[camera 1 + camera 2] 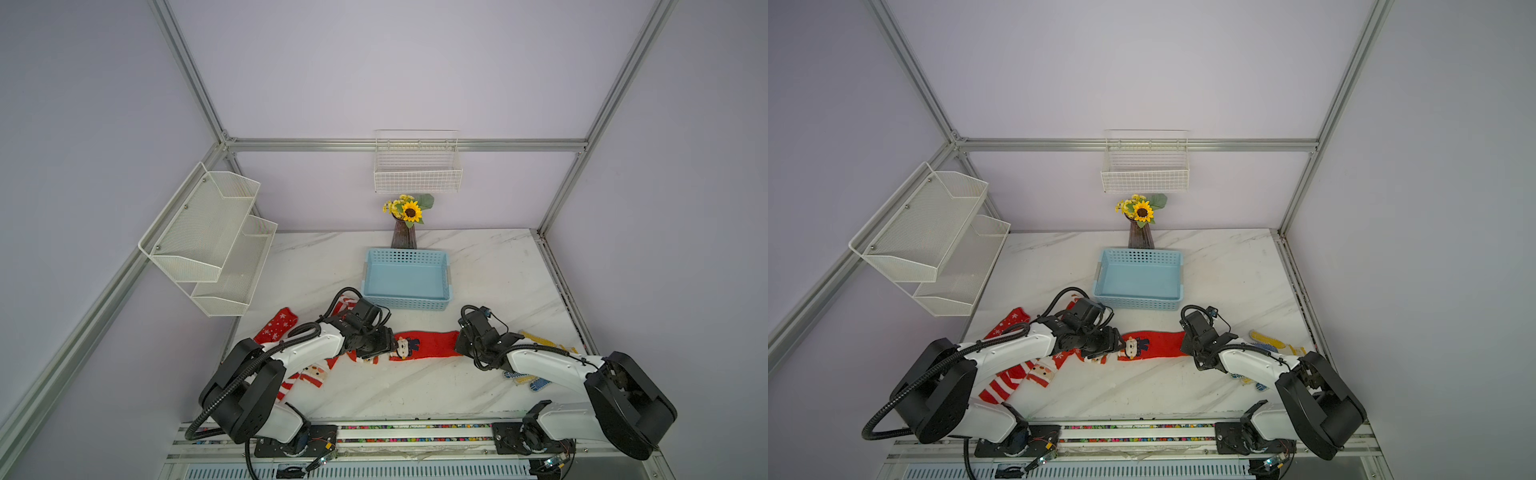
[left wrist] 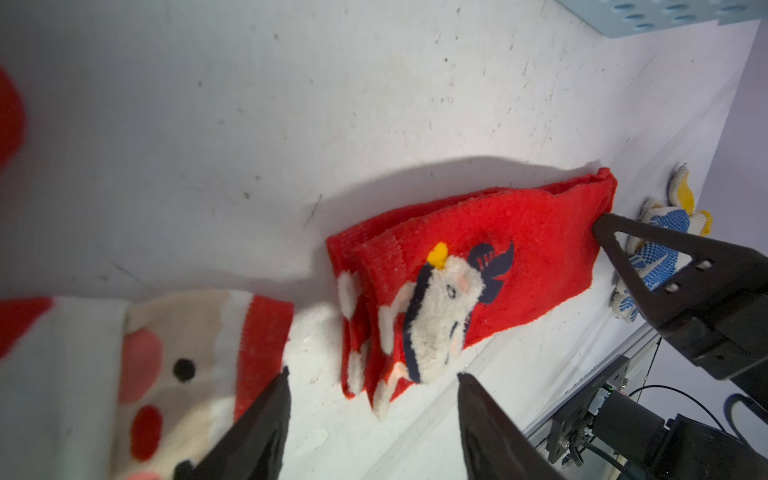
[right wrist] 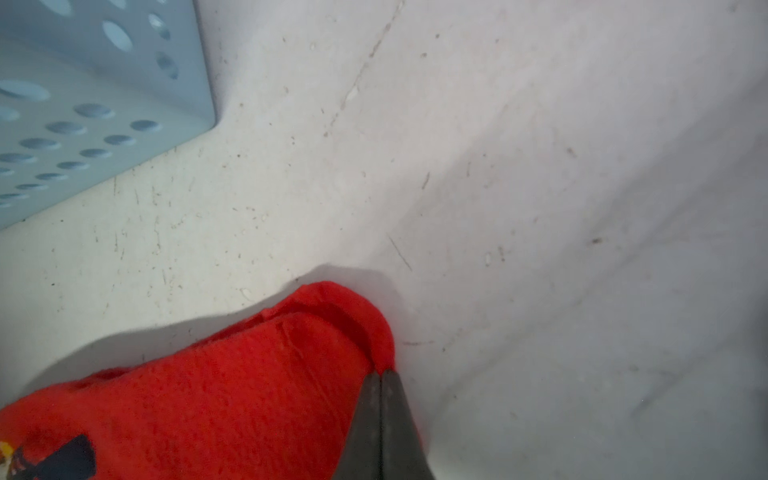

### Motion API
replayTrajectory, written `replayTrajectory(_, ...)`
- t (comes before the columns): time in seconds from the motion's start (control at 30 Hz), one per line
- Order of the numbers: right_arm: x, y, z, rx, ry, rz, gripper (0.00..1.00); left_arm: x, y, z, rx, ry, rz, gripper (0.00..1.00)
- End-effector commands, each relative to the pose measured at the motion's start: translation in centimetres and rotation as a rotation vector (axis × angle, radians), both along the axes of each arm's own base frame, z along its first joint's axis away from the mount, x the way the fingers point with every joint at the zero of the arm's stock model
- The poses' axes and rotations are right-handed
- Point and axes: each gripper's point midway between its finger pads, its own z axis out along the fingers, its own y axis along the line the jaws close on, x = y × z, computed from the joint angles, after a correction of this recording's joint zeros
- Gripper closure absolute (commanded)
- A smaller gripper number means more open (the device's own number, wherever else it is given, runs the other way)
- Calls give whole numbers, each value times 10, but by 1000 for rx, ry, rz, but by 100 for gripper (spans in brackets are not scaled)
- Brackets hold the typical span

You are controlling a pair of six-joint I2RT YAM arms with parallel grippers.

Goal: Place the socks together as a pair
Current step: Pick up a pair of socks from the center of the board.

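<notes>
Right wrist view: pinching the toe end of the stacked red knitted snowman socks (image 3: 208, 395) with the right gripper (image 3: 380, 372), closed tight. Lying left-to-right at mid-frame in both top views. Hovering part-open at the left, snowman end with the left gripper (image 2: 372, 372).

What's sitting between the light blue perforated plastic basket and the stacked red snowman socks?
Nothing; bare white marble table separates the basket from the socks, clearest in the right wrist view.
</notes>
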Motion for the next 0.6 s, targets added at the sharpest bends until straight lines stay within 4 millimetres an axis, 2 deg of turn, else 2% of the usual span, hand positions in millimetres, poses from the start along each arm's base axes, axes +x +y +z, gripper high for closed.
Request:
replayTrajectory(0.0, -8, -12, -2, -29, 21, -19, 100, 2, -13, 7, -27, -6, -19, 38)
replayTrajectory(0.17, -8, -15, 0, -31, 13, -32, 100, 1, -26, 9, -38, -2, -41, 40)
replayTrajectory(0.33, -8, -17, -2, -33, 16, -40, 100, 2, -26, 4, -19, 3, -35, 45)
replayTrajectory(0.57, -8, -13, -3, -9, 19, -36, 100, 7, -27, -2, 3, 1, -37, 46)
